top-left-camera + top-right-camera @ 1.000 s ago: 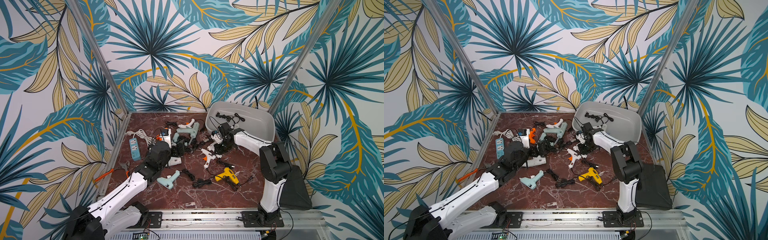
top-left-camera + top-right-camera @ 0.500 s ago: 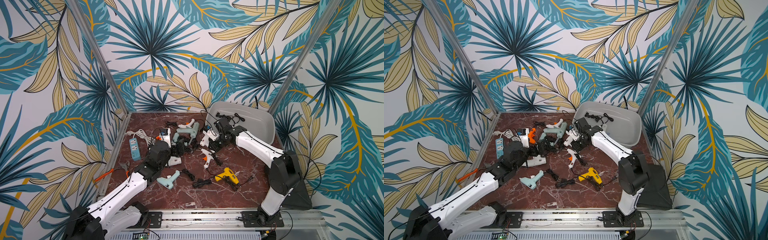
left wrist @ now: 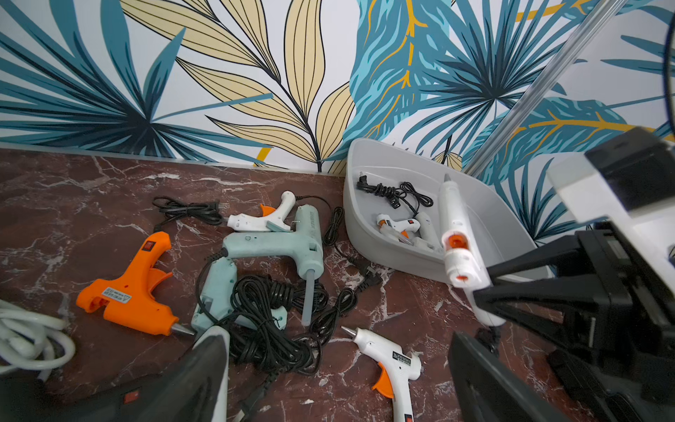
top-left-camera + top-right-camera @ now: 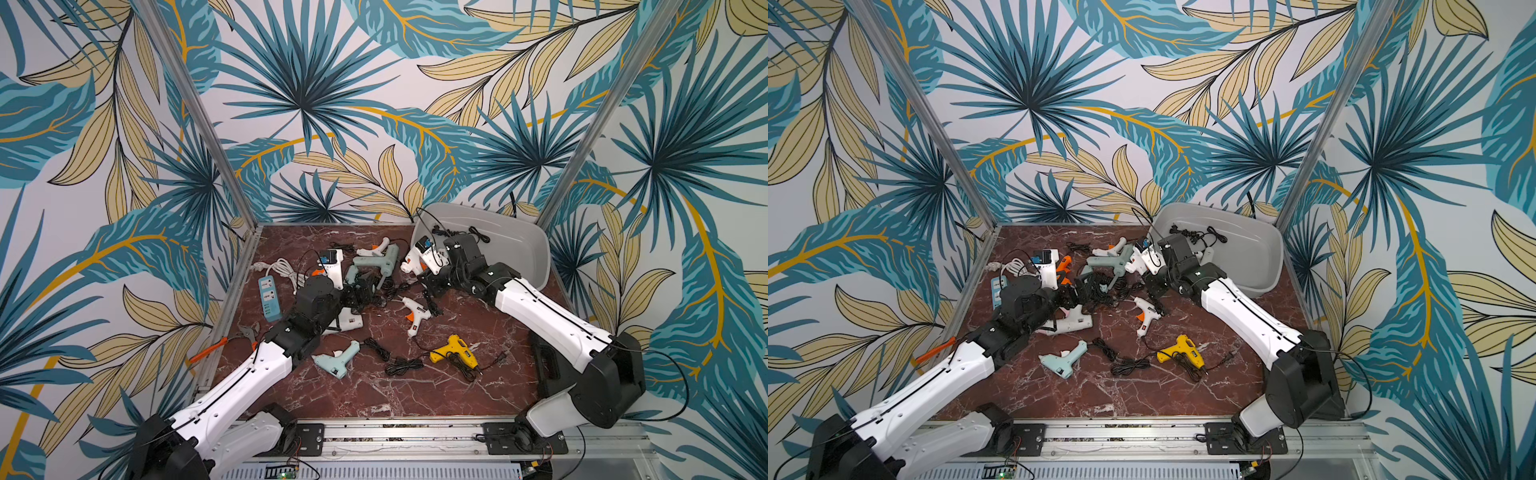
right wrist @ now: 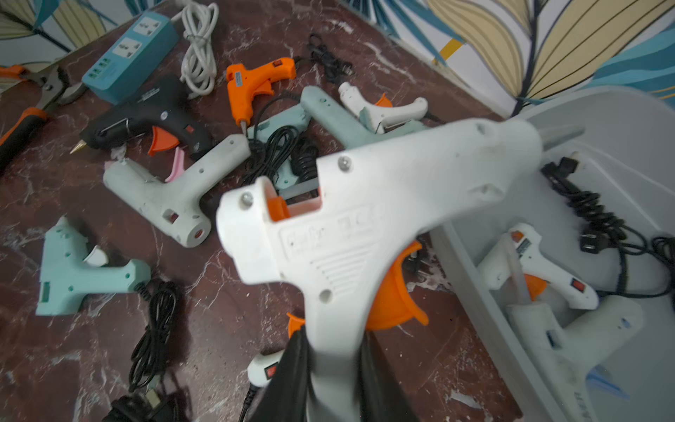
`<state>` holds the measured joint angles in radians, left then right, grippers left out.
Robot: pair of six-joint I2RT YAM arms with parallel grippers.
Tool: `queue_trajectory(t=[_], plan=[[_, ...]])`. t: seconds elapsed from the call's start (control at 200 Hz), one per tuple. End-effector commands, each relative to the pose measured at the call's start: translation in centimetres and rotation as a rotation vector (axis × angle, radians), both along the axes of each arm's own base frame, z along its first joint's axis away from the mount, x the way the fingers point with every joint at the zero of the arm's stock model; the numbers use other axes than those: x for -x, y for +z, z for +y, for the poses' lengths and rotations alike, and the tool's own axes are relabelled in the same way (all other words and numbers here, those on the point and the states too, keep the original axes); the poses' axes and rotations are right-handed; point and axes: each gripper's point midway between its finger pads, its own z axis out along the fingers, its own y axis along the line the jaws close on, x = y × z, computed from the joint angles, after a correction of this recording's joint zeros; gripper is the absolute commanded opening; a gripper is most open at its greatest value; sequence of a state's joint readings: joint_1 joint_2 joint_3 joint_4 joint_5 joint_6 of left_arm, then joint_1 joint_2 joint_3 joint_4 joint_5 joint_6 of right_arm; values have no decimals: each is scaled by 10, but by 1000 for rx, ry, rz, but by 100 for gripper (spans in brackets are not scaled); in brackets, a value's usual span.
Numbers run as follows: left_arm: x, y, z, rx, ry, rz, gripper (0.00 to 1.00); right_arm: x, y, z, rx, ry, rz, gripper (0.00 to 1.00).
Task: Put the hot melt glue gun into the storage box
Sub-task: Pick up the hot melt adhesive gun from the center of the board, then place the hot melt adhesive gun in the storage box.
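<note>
The white glue gun (image 5: 365, 204) is clamped by its handle in the right claw (image 5: 336, 369). The claw's fingers are pressed together on either side of the grip, below the orange trigger. The gun's body and nozzle are carried out beyond the fingertips, clear of the tabletop (image 4: 374, 395). In both top views the gun is seen raised just beside the rim of the grey box (image 4: 519, 249), on the side nearer the left claw (image 3: 338, 336), and not yet inside. In the right wrist view its nozzle is pointed towards the box. Two white guns (image 3: 398, 226) and a black cord (image 3: 394, 192) are seen lying in the box. The left claw is spread wide with nothing gripped, high over a tangle of black cables (image 3: 270, 321).
</note>
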<state>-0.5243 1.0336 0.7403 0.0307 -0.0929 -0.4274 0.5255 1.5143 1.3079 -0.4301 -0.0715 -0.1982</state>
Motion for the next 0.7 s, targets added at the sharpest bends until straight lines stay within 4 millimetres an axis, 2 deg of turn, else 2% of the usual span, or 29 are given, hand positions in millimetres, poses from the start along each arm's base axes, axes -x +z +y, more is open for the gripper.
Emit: queue_trajectory(t=[0.0,0.22,0.386,0.561,0.696], plan=[[1,13,0,28,-5,-23,100,-24,47,-20,-28,-176,-150,0],[0,10,0,32,-8,-17,100,-66,93,-69,-11,-498,-234,0],[0,7,0,30,-7,-11,100,-100,107,-116,0,-709,-257,0],[2,6,2,32,-7,-10,100,-135,91,-167,-26,-869,-179,0],[4,4,4,29,-4,-6,100,-155,65,-204,-49,-959,-102,0]])
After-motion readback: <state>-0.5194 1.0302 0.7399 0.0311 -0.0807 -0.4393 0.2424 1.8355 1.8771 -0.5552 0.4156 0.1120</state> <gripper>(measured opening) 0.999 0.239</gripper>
